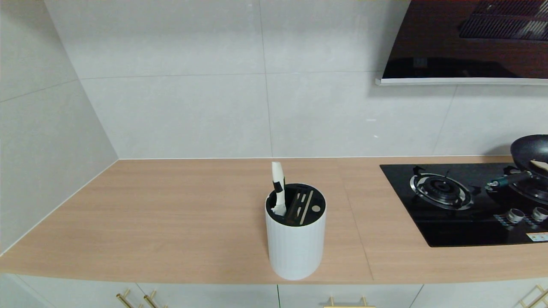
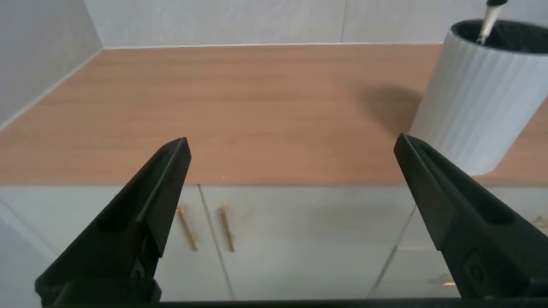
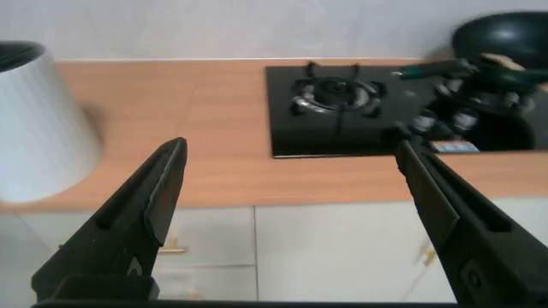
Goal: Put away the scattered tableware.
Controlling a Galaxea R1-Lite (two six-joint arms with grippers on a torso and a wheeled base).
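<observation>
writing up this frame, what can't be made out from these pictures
Head view: the working end of the white-handled utensil is hidden inside the white utensil holder.
Head view: the frying pan is cut off by the right edge; the pale item in it is too small to identify.
Left wrist view: the holder's top is cut off by the picture edge.

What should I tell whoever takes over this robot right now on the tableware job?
Left gripper: open, empty, in front of the counter. Right gripper: open, empty, likewise.
White holder stands near the counter's front edge, a white-handled utensil standing in it.
Done: that utensil is stowed.
Left: probably only a check beyond these views for stray pieces.
</observation>
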